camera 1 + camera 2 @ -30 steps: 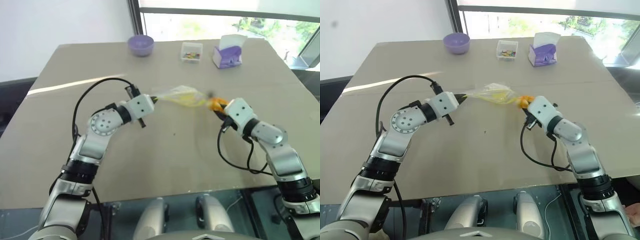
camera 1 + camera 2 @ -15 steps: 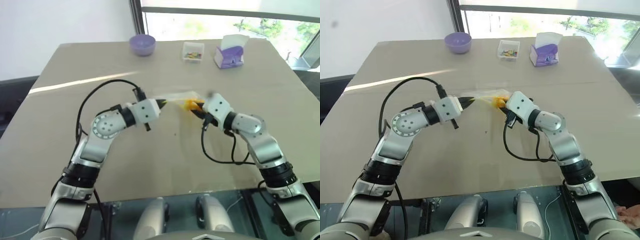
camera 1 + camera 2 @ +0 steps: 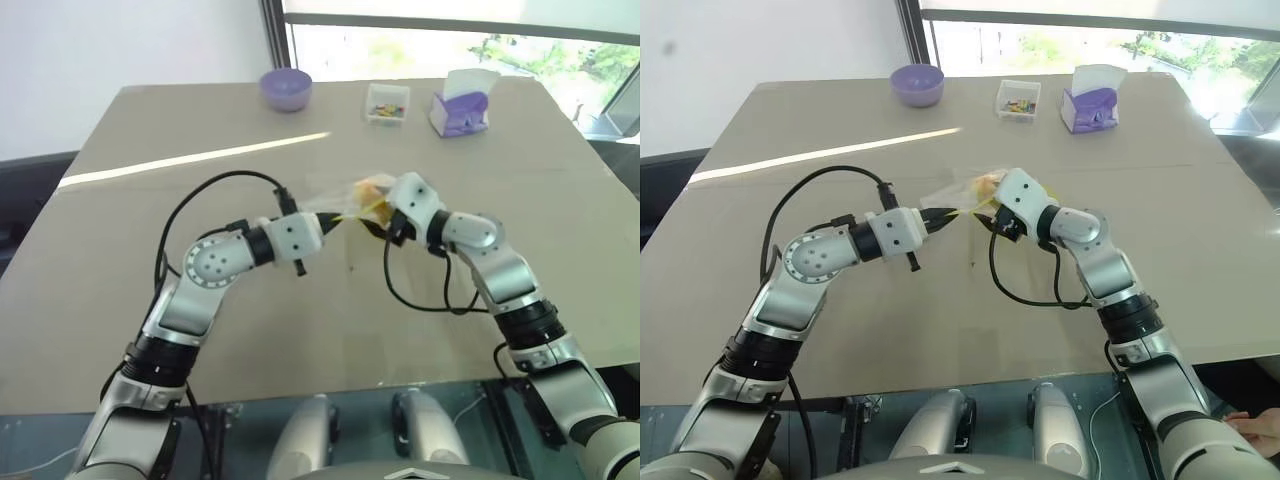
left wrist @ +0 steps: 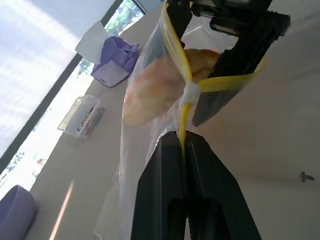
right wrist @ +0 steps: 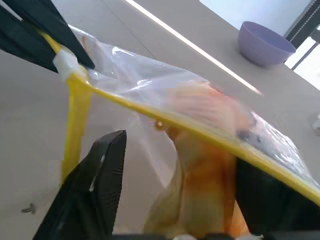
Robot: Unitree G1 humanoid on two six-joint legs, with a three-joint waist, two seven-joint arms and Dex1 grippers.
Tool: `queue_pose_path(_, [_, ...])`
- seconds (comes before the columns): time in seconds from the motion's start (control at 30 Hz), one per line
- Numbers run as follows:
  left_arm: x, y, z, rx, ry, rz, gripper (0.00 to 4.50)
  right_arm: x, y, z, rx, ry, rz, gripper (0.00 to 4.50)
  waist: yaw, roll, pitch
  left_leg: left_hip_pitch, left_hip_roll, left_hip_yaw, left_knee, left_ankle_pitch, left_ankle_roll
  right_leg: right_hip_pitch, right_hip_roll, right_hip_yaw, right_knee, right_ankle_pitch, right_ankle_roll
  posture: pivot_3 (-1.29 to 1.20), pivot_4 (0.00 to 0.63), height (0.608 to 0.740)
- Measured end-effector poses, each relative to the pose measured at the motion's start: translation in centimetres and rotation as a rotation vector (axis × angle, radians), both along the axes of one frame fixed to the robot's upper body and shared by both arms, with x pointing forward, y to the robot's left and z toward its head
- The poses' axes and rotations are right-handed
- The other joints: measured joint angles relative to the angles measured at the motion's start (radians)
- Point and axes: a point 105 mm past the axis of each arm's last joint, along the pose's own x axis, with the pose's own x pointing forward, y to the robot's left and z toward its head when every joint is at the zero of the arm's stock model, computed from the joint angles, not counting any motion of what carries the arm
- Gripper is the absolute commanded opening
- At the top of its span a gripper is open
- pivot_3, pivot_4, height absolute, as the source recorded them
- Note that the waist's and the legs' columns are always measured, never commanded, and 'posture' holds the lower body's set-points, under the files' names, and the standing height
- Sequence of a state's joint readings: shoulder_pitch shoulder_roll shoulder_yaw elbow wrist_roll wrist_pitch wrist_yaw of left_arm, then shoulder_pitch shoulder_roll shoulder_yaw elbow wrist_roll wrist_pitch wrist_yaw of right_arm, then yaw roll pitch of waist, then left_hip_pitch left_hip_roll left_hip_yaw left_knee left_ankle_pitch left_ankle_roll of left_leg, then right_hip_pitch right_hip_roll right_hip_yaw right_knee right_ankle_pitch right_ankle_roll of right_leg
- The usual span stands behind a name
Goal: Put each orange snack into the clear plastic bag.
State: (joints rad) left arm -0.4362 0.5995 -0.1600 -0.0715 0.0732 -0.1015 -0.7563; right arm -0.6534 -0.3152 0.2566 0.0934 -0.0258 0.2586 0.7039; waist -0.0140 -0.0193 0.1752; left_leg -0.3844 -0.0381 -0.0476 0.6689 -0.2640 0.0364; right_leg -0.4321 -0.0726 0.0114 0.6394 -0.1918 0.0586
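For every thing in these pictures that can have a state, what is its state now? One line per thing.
Clear plastic bag with yellow sealing strip: lifted off the table, mouth open.
Round orange snack: partly inside the bag, between the right gripper's fingers.
Left gripper: shut on the bag's yellow strip.
Right gripper: open around the snack.
Purple bowl: upright.
Small clear square tub: upright, holding candies.

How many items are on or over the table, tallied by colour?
Purple: 2, bowl and tissue box
Clear: 2, candy tub and plastic bag
Orange: 1, snack
Total: 5
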Motion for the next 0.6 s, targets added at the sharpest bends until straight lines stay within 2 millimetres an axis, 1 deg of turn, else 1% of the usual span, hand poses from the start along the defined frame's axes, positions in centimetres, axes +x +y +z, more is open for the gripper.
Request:
queue_pose_path(0.13, [0.8, 0.9, -0.1, -0.024, 0.039, 0.074, 0.00, -1.3, -1.4, -0.2, -0.026, 0.006, 0.039, 3.03, 0.000, 0.000, 0.000, -0.001, 0.000, -0.001, 0.000, 0.000, 0.000, 0.000, 0.000, -0.001, 0.000, 0.000, 0.000, 0.00, 0.150, 0.740])
queue_pose_path(0.23, [1.4, 1.6, 0.2, -0.036, 0.047, 0.113, 0.00, -2.6, -2.6, 0.6, -0.022, 0.001, 0.078, 3.03, 0.000, 0.000, 0.000, -0.001, 0.000, -0.001, 0.000, 0.000, 0.000, 0.000, 0.000, -0.001, -0.001, 0.000, 0.000, 0.00, 0.150, 0.740])
queue_pose_path(0.3, [1.7, 1.9, 0.1, -0.044, 0.062, 0.128, 0.00, -3.2, -3.3, 1.4, -0.023, -0.022, 0.082, 3.03, -0.001, 0.000, 0.000, 0.000, 0.000, 0.000, 0.000, 0.000, 0.000, 0.000, 0.000, -0.001, -0.001, 0.000, 0.000, 0.00, 0.150, 0.740])
queue_pose_path(0.4, [1.8, 2.0, 0.3, -0.065, 0.073, 0.128, 0.00, -3.9, -4.2, 1.5, -0.050, -0.036, 0.084, 3.03, -0.001, 0.000, 0.000, 0.000, 0.001, 0.000, 0.000, 0.000, 0.000, 0.000, 0.000, -0.001, -0.001, 0.000, 0.000, 0.00, 0.150, 0.740])
queue_pose_path(0.47, [1.8, 1.9, 0.5, -0.075, 0.076, 0.124, 0.00, -4.0, -4.8, 1.0, -0.078, -0.041, 0.063, 3.03, 0.000, 0.000, 0.000, 0.000, 0.001, 0.000, 0.000, 0.000, 0.000, 0.000, 0.000, -0.001, -0.001, 0.000, 0.000, 0.00, 0.150, 0.740])
queue_pose_path(0.6, [1.9, 2.0, 0.7, -0.091, 0.083, 0.127, 0.00, -3.6, -6.4, 0.5, -0.183, -0.115, -0.017, 3.03, 0.002, 0.000, 0.000, -0.001, 0.001, 0.000, 0.000, 0.000, 0.000, 0.000, 0.000, -0.001, -0.001, 0.000, 0.000, 0.00, 0.150, 0.740])
